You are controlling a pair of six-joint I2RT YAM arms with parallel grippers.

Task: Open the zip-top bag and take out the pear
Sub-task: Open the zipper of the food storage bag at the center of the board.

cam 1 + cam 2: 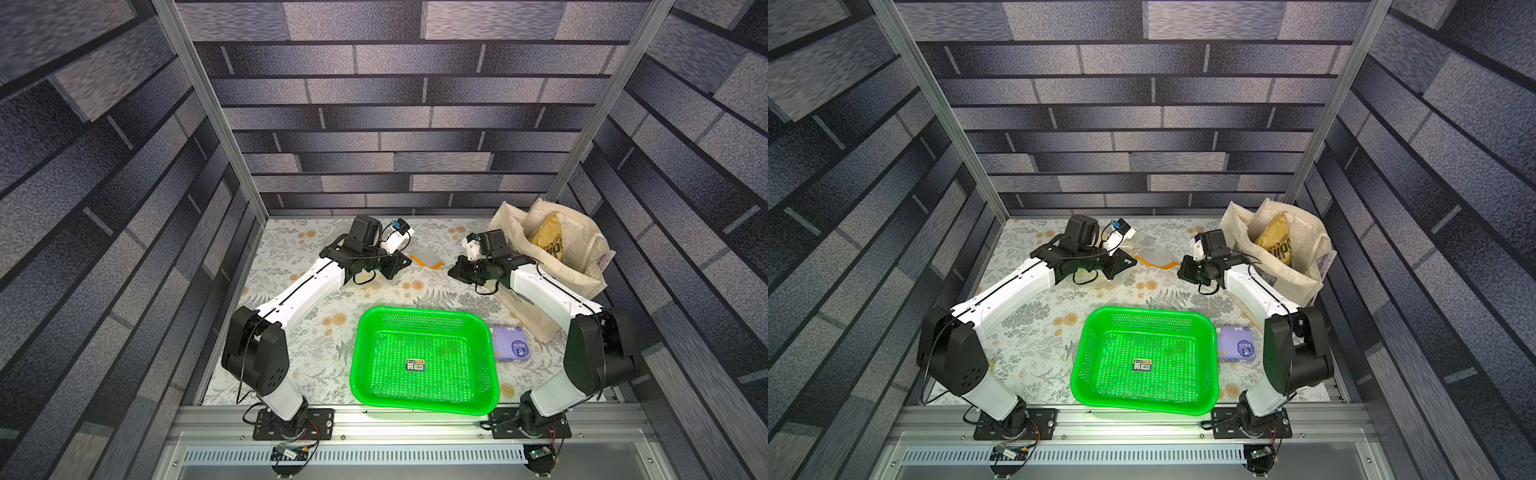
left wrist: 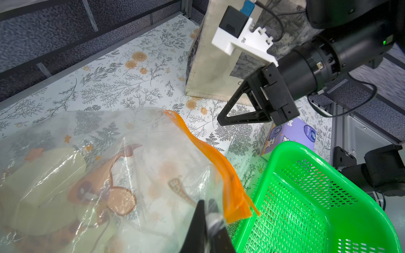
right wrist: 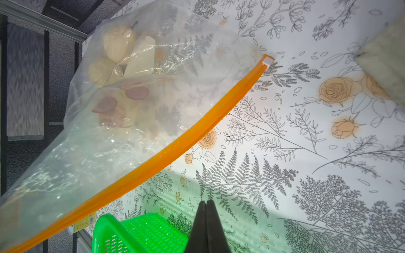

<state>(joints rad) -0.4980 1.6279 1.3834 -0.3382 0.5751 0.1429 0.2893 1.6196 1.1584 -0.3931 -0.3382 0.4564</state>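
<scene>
Zip strip [image 3: 166,153] is running from left jaws, clamping the zip-top bag [image 3: 109,142], toward right jaws, sitting together, empty.

A flower-printed desk [image 1: 316,357] carries a bright green plastic basket [image 1: 419,311] with perforated walls, set near the middle of the front edge. A small printed label [image 1: 415,365] lies on the basket's floor. A purple tissue pack [image 1: 510,345] lies flat just beside the basket, toward the right edge. A cream canvas tote bag [image 1: 579,239] stands open-mouthed in the far right corner, with a yellow-brown chips bag [image 1: 546,239] standing inside it. Brick-patterned walls [image 1: 395,104] enclose three sides.
</scene>
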